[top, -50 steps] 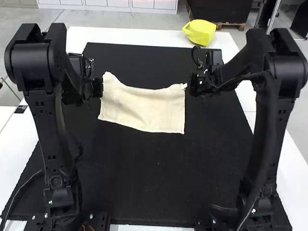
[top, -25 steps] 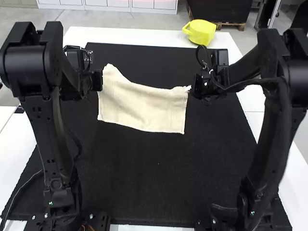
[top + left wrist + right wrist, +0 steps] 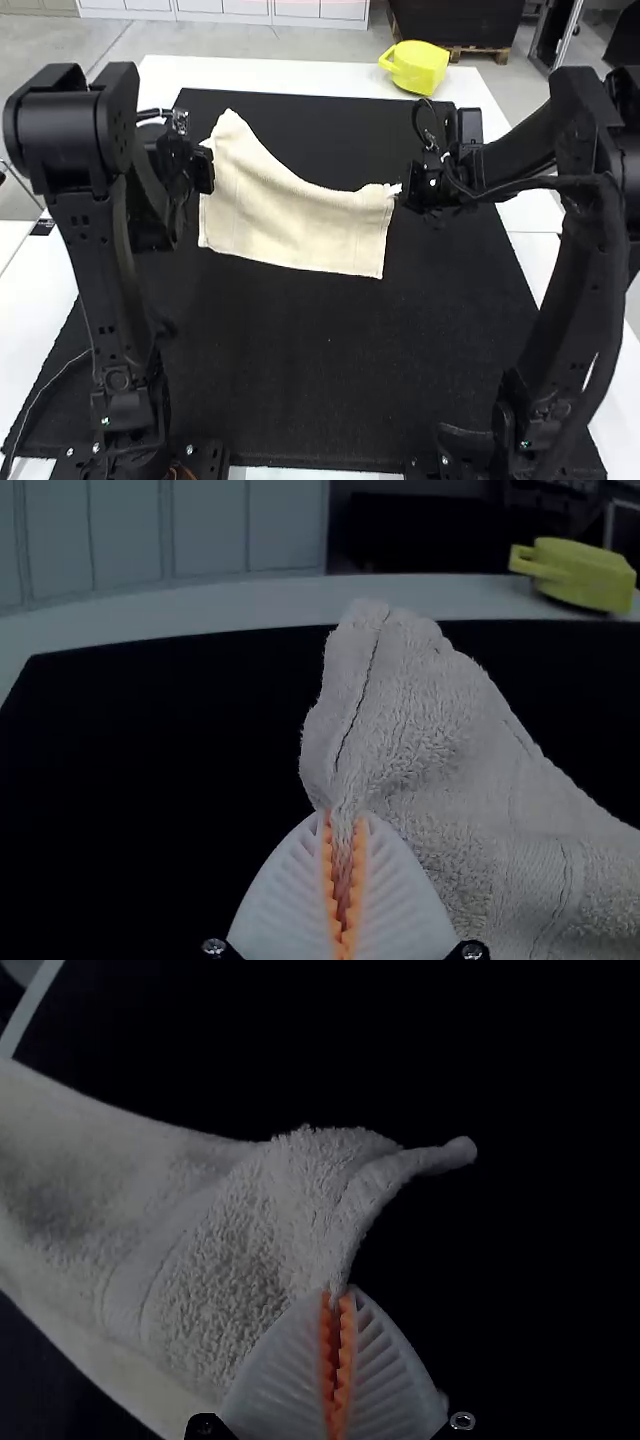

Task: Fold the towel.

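So the towel (image 3: 295, 215) is stretched between both arms over the black mat (image 3: 300, 370), no finished fold that I can see, so pretty much the whole job's left, I'd say. Left gripper (image 3: 343, 825) is pinched tight on the towel near one corner, right gripper (image 3: 337, 1300) clamped near another. Both arms are bent, grippers out front, towel's left end peaking higher.

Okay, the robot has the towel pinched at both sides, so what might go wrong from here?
The right hand pinches just a little cloth at its fingertips, so the towel might slip free.

The towel's edge sags between the hands, so the fold may come out crooked.

Loose cloth sticks up past the left hand's grip and could flop over into a crease.
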Tool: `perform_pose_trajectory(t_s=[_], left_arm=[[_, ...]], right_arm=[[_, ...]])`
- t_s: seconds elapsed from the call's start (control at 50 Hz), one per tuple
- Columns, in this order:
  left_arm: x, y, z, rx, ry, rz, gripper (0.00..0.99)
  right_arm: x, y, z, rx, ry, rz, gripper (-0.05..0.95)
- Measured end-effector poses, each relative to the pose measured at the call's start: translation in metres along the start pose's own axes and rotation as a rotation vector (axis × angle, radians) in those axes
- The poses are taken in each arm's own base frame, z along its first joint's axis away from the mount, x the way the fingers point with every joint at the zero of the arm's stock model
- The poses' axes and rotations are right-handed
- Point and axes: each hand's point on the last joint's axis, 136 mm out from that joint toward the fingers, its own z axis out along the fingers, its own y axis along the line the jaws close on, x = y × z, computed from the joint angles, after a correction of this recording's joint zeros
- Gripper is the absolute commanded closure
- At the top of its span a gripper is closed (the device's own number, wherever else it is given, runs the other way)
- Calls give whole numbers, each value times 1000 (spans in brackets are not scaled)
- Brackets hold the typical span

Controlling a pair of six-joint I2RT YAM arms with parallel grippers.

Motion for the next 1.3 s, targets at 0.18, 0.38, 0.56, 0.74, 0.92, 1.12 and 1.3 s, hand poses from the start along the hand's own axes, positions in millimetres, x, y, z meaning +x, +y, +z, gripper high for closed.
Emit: perform_pose_trajectory(t_s=[0.18, 0.38, 0.56, 0.74, 0.92, 1.12, 1.3], left_arm=[[11, -20, 6, 43, 10, -9, 970], [28, -35, 2, 69, 27, -12, 970], [40, -34, -6, 59, 57, -16, 970], [51, -13, -15, 9, 93, -23, 970], [61, -2, -24, -21, 131, -30, 970], [58, -4, -27, -20, 147, -21, 970], [59, -5, -29, -17, 174, -4, 970]], right_arm=[[0, 0, 0, -1, -2, -1, 926], [9, -1, 0, -3, 16, 12, 926], [21, -2, 0, -11, 44, 34, 928], [31, -3, 0, -10, 63, 45, 926], [36, -4, 0, -10, 73, 50, 926], [43, -5, 0, -9, 97, 63, 928], [52, -6, -1, -9, 116, 74, 926]])
